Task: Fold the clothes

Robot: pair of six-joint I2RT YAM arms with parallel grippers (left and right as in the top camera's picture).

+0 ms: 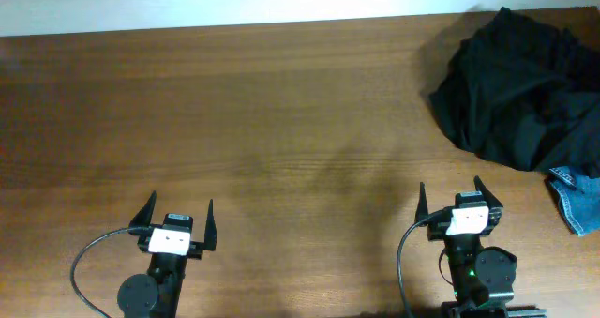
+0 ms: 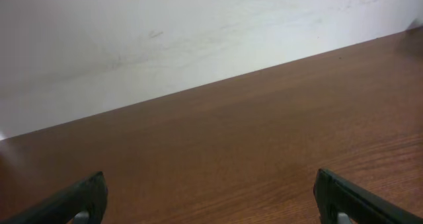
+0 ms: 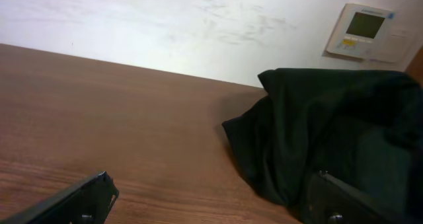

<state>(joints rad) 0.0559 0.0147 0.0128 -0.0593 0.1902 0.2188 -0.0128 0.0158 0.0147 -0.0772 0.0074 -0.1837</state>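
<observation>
Our left gripper (image 1: 180, 205), black with two thin fingers, hangs close to us at about 7 o'clock, well above the brown wooden table (image 1: 234, 102). Our right gripper (image 1: 450, 189) looks just the same and hangs at about 5 o'clock. Both have their fingers spread wide apart, with only bare wood between them. Neither one touches any cloth.

The pile of soft black clothes (image 1: 516, 83) lies at about 2 o'clock on the table. It is all bunched up and wrinkly, and it runs off the right edge of the view from above. It is well apart from our left gripper and nearer to our right one.

Only the view from above shows a small piece of blue jeans cloth (image 1: 577, 201) at about 4 o'clock. It lies right at the lower edge of the black pile, near our right gripper.

The right wrist view shows the black pile from the side, at about 3 o'clock, humped up high. It also shows a small white box with a grey-green screen (image 3: 362, 31) on the white wall (image 3: 132, 19), at about 1 o'clock. We cannot see that box from above.

The left wrist view shows bare wood, white wall and the tips of our two fingers (image 2: 73, 201) at 7 and 5 o'clock. A tiny dark blur at its far right edge is too small for us to tell.
</observation>
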